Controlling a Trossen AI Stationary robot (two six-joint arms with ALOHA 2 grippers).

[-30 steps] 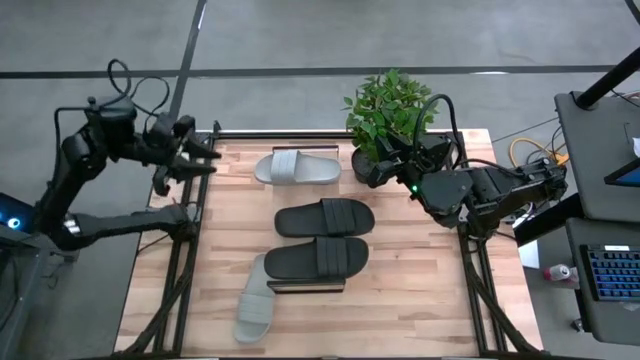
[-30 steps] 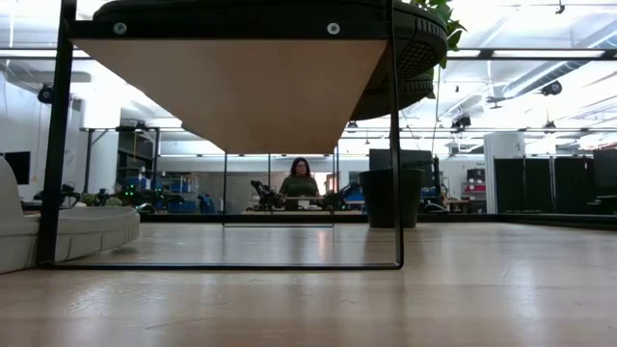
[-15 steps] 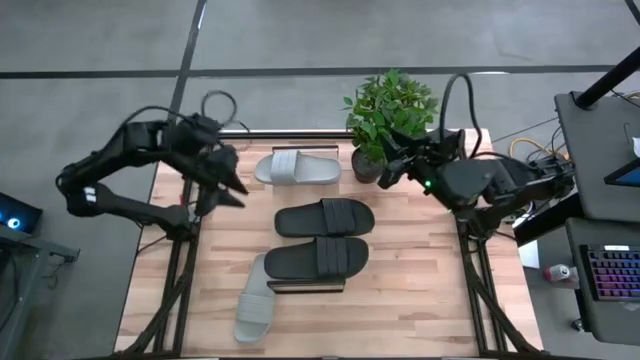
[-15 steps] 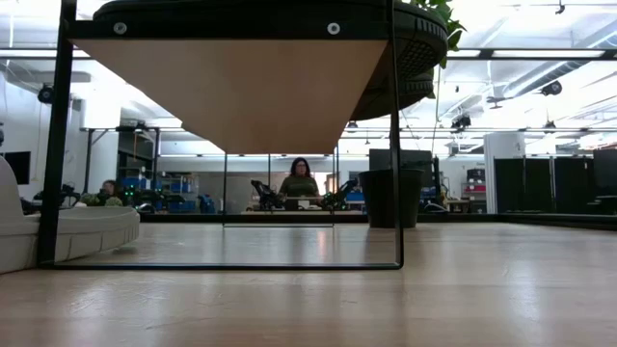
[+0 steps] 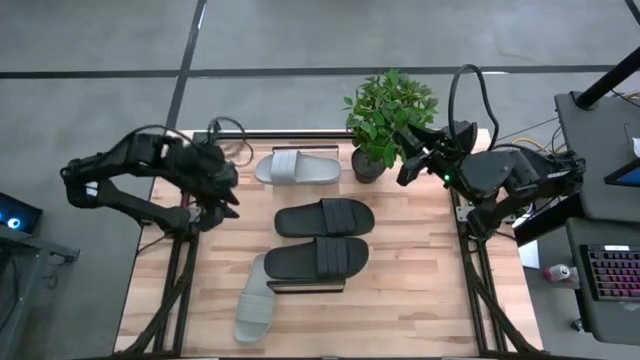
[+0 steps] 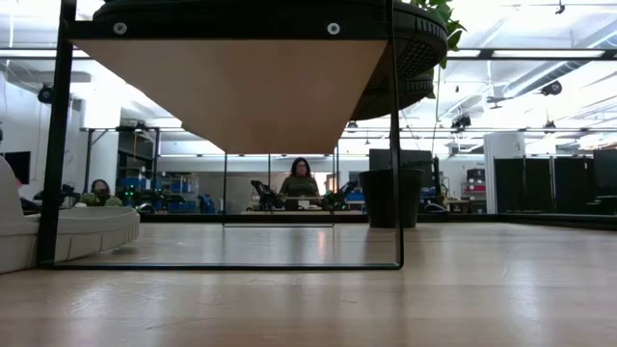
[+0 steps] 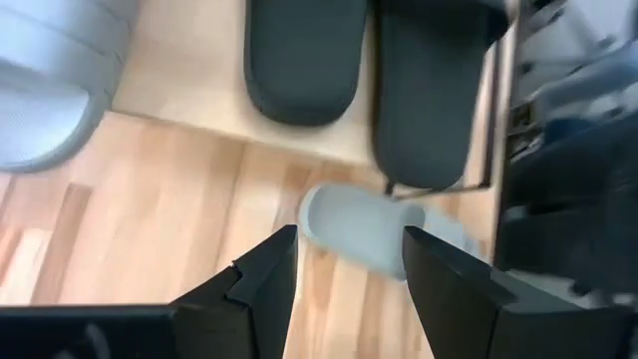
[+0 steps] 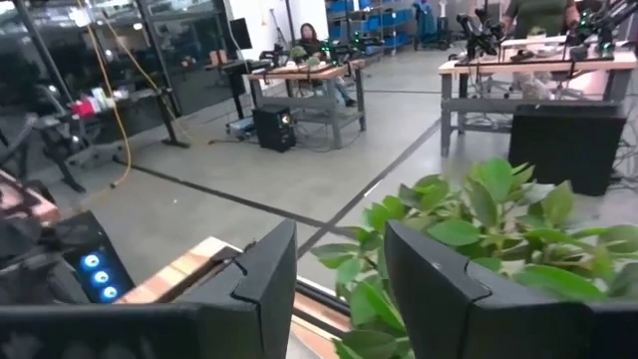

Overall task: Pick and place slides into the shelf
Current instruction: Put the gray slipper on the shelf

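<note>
Pale butcher-block tabletop (image 5: 400, 300) in an open workshop, seen from above. Across its middle, between the two grippers, a long low shelf with a light plank top and thin dark rails (image 7: 199, 100). Already resting side by side on that plank, two black rubber slides (image 5: 325, 217) (image 5: 315, 258). Off the shelf, on the bare tabletop, one pale grey rubber slide, near the left gripper (image 5: 222, 195); the other (image 5: 255, 310) grey one on the shelf, at its far end. Left gripper spread and empty, hovering at the table's edge. Right gripper (image 5: 408, 165) likewise spread and empty, beside a leafy potted plant (image 5: 388, 110). Judged about three quarters done: one grey slide yet to be shelved.
</note>
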